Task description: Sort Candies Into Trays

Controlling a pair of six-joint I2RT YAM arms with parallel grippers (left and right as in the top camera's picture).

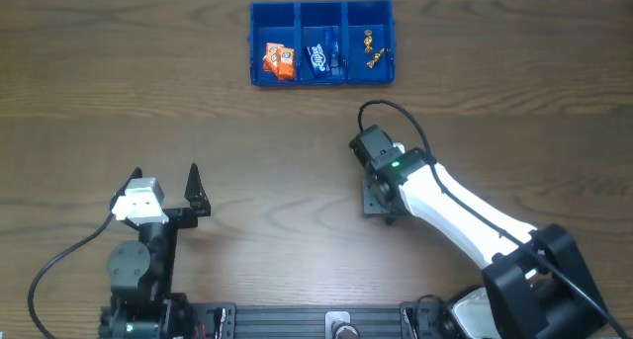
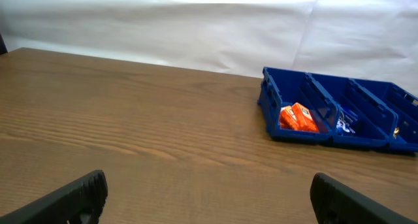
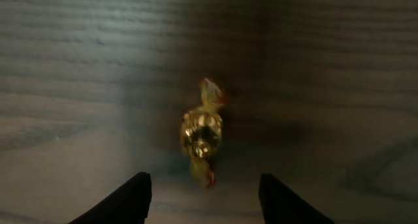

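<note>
Top view: the blue tray (image 1: 321, 81) lies on the wooden surface (image 1: 119, 102), far from the arm bases, with three compartments side by side. Its left compartment holds the orange candies (image 1: 279, 61), its middle one the blue candies (image 1: 321, 58), and its right one the gold candies (image 1: 373, 50). Each kind sits in its own compartment, so the sorting appears nearly complete.

Right wrist view: a loose gold candy (image 3: 201, 136) lies on the surface, well apart from the tray on the side nearer the arm bases. The right pincer (image 3: 204, 179) hangs directly above it, released, with one finger on either side of the wrapper and neither touching it. This candy is the only one seen outside the tray. It is not yet grasped, so what is left is judged to be picking it up, carrying it to the tray's right compartment and dropping it there.

Left wrist view: the left pincer (image 2: 209, 185) is released and holds nothing. It is raised near its own base, well apart from the tray and facing it across bare wood, with the orange compartment nearest.
</note>
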